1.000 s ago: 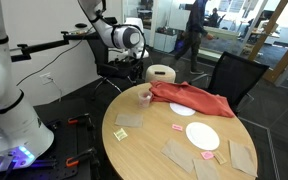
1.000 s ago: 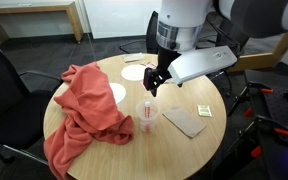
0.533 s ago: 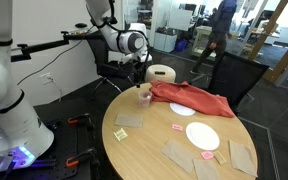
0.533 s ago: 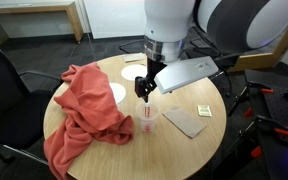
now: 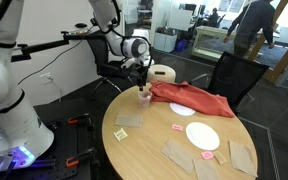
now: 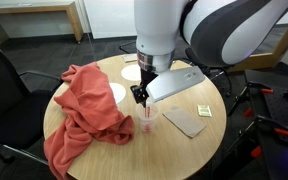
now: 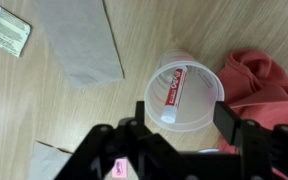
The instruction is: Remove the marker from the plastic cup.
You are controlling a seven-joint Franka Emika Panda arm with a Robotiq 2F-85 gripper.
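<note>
One second ago the gripper (image 5: 143, 89) hung higher and farther back; in an exterior view it has now come down to just above the plastic cup (image 5: 144, 99), which stands on the round wooden table (image 5: 149, 140) just beside the edge of the red cloth (image 5: 192, 98). The white plate (image 5: 202, 136) lies well apart from the cup and has not moved. The person behind the glass (image 5: 250, 22) has walked toward the right.

In an exterior view the gripper (image 6: 142, 102) has moved down and slightly sideways to directly over the cup (image 6: 148, 120). The cloth (image 6: 84, 108) and the grey paper piece (image 6: 187, 121) lie as before.

In the wrist view the cup (image 7: 209, 115) is seen from above, with the marker (image 7: 172, 90) leaning inside it, its red label visible. The two black fingers (image 7: 227, 118) are apart, one on each side of the cup's rim, and they hold nothing. Whether they touch the rim, I cannot tell.
</note>
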